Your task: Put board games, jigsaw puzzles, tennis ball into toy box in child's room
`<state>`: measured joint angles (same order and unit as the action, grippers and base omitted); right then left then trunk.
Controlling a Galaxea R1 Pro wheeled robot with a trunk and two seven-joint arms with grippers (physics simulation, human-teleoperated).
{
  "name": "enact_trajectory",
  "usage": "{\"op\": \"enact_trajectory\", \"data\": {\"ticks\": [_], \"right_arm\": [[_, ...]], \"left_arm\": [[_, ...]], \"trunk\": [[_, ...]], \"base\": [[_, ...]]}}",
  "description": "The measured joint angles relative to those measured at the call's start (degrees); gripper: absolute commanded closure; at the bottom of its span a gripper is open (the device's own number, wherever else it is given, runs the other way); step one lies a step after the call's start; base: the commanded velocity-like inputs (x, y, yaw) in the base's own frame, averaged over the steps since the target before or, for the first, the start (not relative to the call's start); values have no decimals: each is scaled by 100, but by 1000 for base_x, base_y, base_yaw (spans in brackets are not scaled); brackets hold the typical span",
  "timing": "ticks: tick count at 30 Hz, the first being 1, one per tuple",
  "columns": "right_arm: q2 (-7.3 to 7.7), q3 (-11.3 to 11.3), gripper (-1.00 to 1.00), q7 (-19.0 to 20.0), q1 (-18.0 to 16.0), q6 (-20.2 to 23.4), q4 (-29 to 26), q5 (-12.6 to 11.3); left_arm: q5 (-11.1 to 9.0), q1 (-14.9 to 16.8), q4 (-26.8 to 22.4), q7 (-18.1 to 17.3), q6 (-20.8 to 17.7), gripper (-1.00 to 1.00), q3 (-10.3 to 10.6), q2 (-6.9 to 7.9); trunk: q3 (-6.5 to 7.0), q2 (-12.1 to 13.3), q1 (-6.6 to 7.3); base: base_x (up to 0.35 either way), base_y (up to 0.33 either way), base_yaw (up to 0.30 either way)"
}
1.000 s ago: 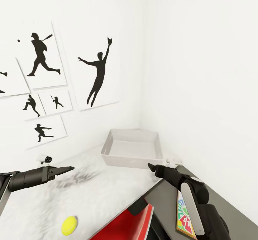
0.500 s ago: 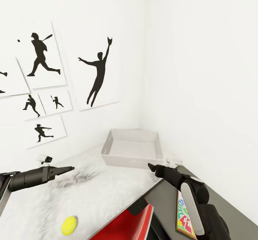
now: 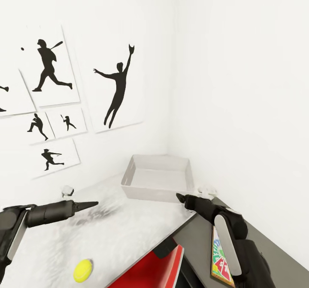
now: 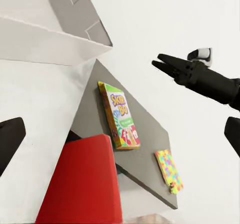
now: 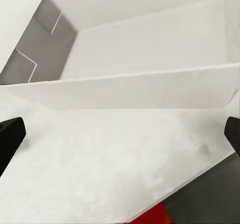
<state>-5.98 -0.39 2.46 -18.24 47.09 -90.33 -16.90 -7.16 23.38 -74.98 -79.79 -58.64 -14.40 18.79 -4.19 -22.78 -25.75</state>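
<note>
Tennis ball [image 3: 83, 270] sits on tabletop [image 3: 128, 232] near-left, below my left end effector [image 3: 92, 203], the nearer arm. Toy box [image 3: 158, 177] far, ahead of right end effector [image 3: 179, 197]. Both grippers are open; both carry nothing.

Both arms reach forward, left gripper [image 3: 88, 205] and right gripper [image 3: 182, 199] holding nothing, jaws parted.

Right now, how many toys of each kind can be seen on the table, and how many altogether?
Tennis ball: 1
Board game, Skip-Bo box: 1
Jigsaw puzzle, yellow: 1
Total: 3 toys; the toy box looks empty.
</note>
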Motion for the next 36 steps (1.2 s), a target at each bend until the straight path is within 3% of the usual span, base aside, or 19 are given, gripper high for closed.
{"op": "enact_trajectory", "data": {"ticks": [5, 7, 8, 11, 14, 17, 20, 26, 31, 33, 36], "right_arm": [[-32, -14, -100, -63, -673, 430, 173, 11], [-37, -20, -100, -145, -1081, 745, 302, 21], [-39, -21, -100, -177, -1196, 809, 338, 29], [-58, -26, -100, -432, -1832, 1048, 708, 59], [-64, -39, -100, -667, -2284, 1128, 1125, 89], [-66, -46, -100, -887, -2565, 1155, 1510, 95], [-65, -53, -100, -1142, -2756, 1166, 1856, 95], [-68, -56, -100, -1448, -3122, 1135, 2440, 93], [-73, -56, -100, -1761, -3490, 1081, 3134, 130], [-78, -56, -100, -1927, -3621, 973, 3320, 138], [-81, -56, -100, -2052, -3732, 877, 3441, 145]], "left_arm": [[201, 638, 150, 1108, -50, -100, 116, -466], [403, 1158, 623, 1773, -46, -100, 244, -688], [444, 1308, 789, 1944, -49, -100, 283, -745], [562, 2189, 1926, 2827, -21, -100, 438, -1043], [592, 2863, 2802, 3572, 8, -100, 477, -1148], [578, 3340, 3311, 4257, 28, -100, 491, -1232], [585, 3610, 3506, 4903, 34, -100, 501, -1484], [596, 3951, 3647, 5929, 250, -100, 505, -1792], [593, 4215, 4254, 7178, 980, -100, 527, -2085], [565, 4347, 4671, 7920, 1515, -100, 523, -2164], [555, 4485, 5003, 8421, 1887, -100, 507, -2204]], "trunk": [[1, 1, 0], [2, 2, -1], [1, 1, 0], [2, 2, -1], [2, 1, 0], [1, 0, 0], [1, 0, 0], [0, 0, 0], [0, 0, 0], [0, 0, 0], [1, 0, 0]], "base": [[0, 0, 0], [0, 0, 0], [0, 0, 0], [0, 0, 0], [0, 0, 0], [0, 0, 0], [0, 0, 0], [0, 0, 0], [0, 0, 0], [0, 0, 0], [0, 0, 0]]}}
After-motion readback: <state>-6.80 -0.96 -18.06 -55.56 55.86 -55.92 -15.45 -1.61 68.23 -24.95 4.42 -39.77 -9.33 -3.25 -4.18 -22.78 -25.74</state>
